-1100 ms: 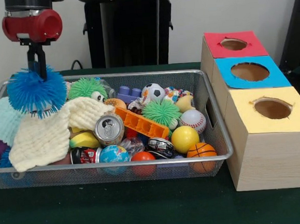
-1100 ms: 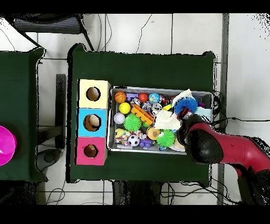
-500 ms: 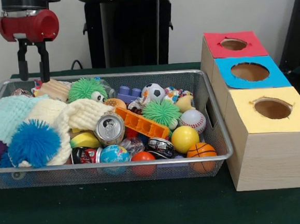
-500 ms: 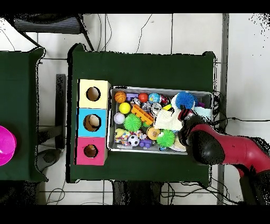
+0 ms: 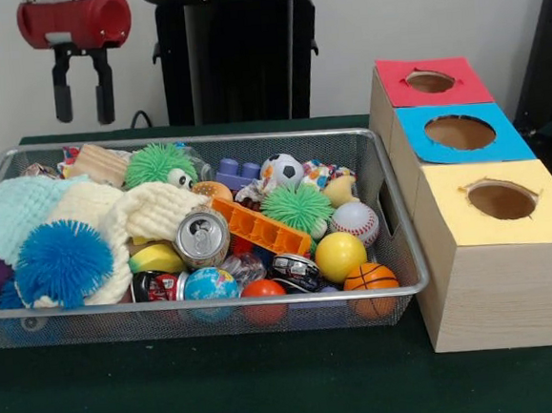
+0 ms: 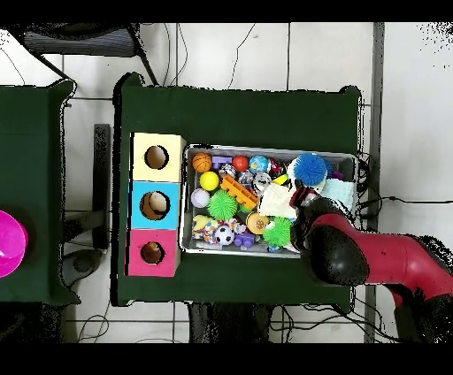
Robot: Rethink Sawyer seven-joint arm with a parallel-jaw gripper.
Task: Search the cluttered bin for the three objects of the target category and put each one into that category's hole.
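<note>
My gripper [image 5: 84, 112] hangs open and empty above the back left corner of the wire bin [image 5: 392, 218]. A blue spiky ball [image 5: 63, 263] lies on the cream knitted cloth [image 5: 152, 210] at the bin's front left, well below the fingers. Two green spiky balls [image 5: 158, 163] [image 5: 297, 208] lie among the clutter, with a soda can [image 5: 200, 237], an orange block [image 5: 259, 227], a baseball [image 5: 356, 221] and a yellow ball [image 5: 339, 255]. In the overhead view the red arm [image 6: 354, 256] covers the gripper, and the blue spiky ball [image 6: 310, 166] shows beside it.
Three wooden boxes with round holes stand right of the bin: red lid [image 5: 429, 82], blue lid [image 5: 460, 133], yellow lid [image 5: 500, 200]. A mint cloth [image 5: 13, 210] fills the bin's left end. A black stand [image 5: 240, 51] rises behind the bin.
The blue spiky ball left the gripper and dropped onto the cloth at the bin's front left. The gripper, now open, has risen and shifted a little to the right.
</note>
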